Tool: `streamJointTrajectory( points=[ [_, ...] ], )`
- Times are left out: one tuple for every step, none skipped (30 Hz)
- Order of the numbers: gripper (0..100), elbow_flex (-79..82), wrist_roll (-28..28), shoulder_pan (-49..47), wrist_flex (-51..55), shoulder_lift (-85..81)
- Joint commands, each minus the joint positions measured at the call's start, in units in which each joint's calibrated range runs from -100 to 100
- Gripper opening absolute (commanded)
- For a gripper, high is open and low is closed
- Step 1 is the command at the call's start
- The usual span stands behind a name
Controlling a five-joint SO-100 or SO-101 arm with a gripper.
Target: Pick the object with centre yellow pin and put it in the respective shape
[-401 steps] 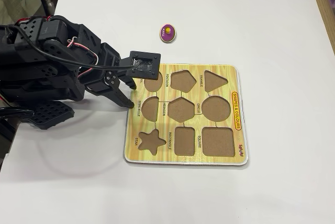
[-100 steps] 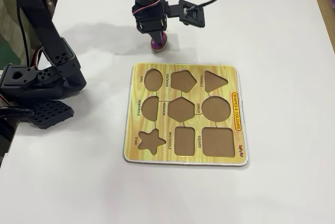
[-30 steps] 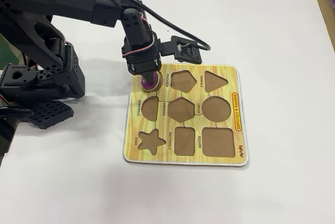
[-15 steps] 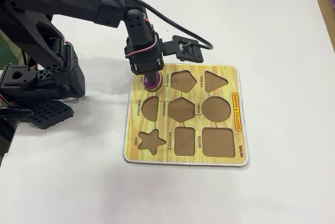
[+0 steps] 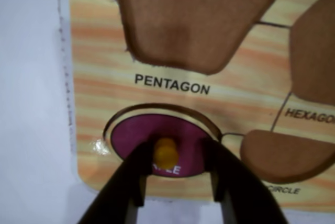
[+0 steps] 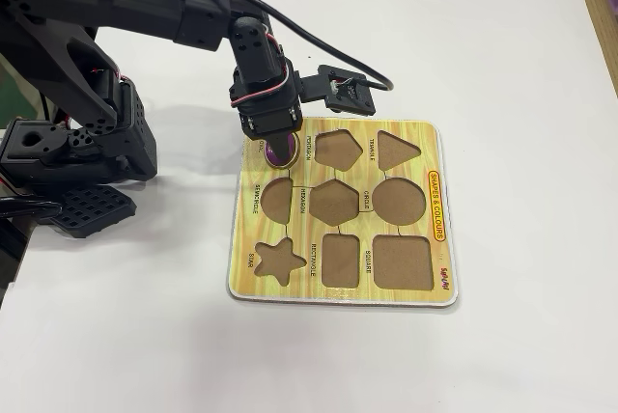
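Note:
A magenta oval piece (image 5: 133,137) with a yellow centre pin (image 5: 165,152) lies in the oval recess at a corner of the wooden shape board (image 5: 230,90), next to the word PENTAGON. My gripper (image 5: 180,150) hangs right over it with its jaws apart on either side of the pin. The left finger (image 5: 137,166) is against the pin and the right finger (image 5: 220,166) stands clear of it. In the fixed view the gripper (image 6: 280,148) points down at the board's far left corner, and only a sliver of the piece (image 6: 283,153) shows.
The board (image 6: 304,283) lies on a white table. Its other recesses are bare: pentagon (image 6: 337,150), triangle (image 6: 397,148), semicircle (image 6: 277,198), hexagon (image 6: 334,203), circle (image 6: 399,203), star (image 6: 279,261), rectangle (image 6: 340,261), square (image 6: 403,261). The arm's base (image 6: 77,157) stands to the left.

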Motion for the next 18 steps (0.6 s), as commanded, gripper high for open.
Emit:
streamJointTrajectory(
  points=[
    [12,-2.79,-0.21,-0.09,-0.8,-0.85],
    [12,-2.7,-0.1,-0.09,-1.84,-0.85],
    [12,-2.52,-0.1,-0.09,-3.05,-0.85],
    [12,-2.43,-0.1,-0.19,-4.43,-0.85],
    [12,-2.61,-0.1,-0.19,-4.52,-0.85],
    [12,-2.79,-0.1,-0.19,-4.52,-0.85],
    [12,-2.88,-0.1,-0.19,-4.52,-0.93],
    [12,-2.88,-0.1,-0.19,-4.52,-0.93],
    [12,-2.88,-0.1,-0.19,-4.52,-1.18],
    [12,-2.88,-0.1,-0.19,-4.52,-2.02],
    [12,-2.43,-0.1,-0.19,-4.52,-3.36],
    [12,-1.89,-0.31,-0.19,-4.52,-5.03],
    [12,-1.8,-0.62,-0.19,-4.43,-6.62],
    [12,-1.71,-0.68,0.01,-4.17,-7.63],
    [12,-1.62,-0.68,0.11,-3.83,-8.63],
    [12,-1.17,-0.68,0.3,-4.0,-9.8],
    [12,-0.18,-0.73,0.4,-4.52,-10.72],
    [12,0.72,-0.78,0.5,-4.52,-11.9]
  ],
)
